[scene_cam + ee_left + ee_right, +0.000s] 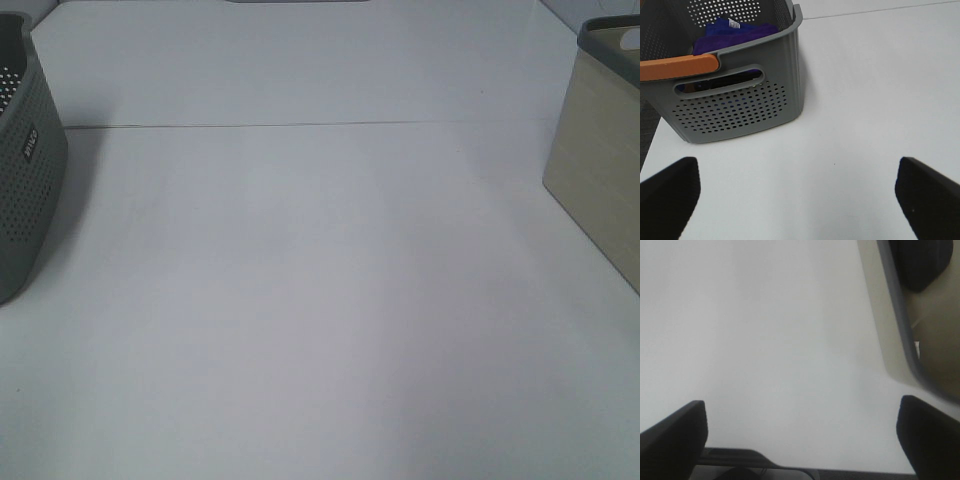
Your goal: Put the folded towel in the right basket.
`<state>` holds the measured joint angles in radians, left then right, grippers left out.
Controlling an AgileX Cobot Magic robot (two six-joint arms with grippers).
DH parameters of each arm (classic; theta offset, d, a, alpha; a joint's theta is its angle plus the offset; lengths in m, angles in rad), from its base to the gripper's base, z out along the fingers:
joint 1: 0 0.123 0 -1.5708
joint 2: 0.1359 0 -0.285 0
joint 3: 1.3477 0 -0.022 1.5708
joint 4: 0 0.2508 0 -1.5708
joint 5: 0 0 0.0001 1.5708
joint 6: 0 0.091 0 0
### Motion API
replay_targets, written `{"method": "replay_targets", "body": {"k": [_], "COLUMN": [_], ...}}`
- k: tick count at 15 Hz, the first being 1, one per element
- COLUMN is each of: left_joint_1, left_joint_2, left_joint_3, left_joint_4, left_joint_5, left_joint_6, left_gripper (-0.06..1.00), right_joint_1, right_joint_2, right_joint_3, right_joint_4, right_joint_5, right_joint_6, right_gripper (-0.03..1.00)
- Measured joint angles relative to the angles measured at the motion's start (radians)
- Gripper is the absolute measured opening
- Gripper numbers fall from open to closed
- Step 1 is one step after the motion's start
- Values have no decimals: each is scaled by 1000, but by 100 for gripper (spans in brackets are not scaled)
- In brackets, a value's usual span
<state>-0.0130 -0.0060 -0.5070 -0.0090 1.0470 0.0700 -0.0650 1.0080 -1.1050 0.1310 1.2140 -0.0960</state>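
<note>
The white table (320, 300) lies open across its whole middle, from 6 o'clock up to 12. At 9 to 10 o'clock the grey basket (25, 160) blocks the left edge, its orange handle (677, 67) crossing the mouth above the purple cloth (735, 32). At 2 to 3 o'clock the beige basket (600, 170) walls the right edge.

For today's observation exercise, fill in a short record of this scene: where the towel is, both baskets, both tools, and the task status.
towel: dark towel, lying inside the beige basket
left container: grey basket, perforated, orange handle
right container: beige basket, at the table edge
left tool: open, empty
right tool: open, empty
status: towel already placed in the right basket
</note>
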Motion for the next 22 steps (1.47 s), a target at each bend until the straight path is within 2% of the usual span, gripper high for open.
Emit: {"method": "replay_targets", "body": {"k": [3,7,8,12,19,22], "left_joint_1": [0,0,0,0,0,0], "left_joint_2": [0,0,0,0,0,0], "left_joint_3": [0,0,0,0,0,0], "left_joint_4": [0,0,0,0,0,0], "left_joint_5": [0,0,0,0,0,0], "left_joint_6": [0,0,0,0,0,0], "left_gripper": [99,99,99,99,99,99], "right_joint_1": [0,0,0,18,24,85], "right_joint_2": [-419,-821,-981,-1012,-1012,-1012], "right_joint_3": [269,441,501,607,645,645], "right_joint_4": [-10,-39,-41,-40,-66,-60], "right_joint_5": [7,10,-26,-113,-110,-110], "right_joint_6": [0,-54,-76,-50,-23,-23], "right_gripper": [98,98,98,98,98,98]}}
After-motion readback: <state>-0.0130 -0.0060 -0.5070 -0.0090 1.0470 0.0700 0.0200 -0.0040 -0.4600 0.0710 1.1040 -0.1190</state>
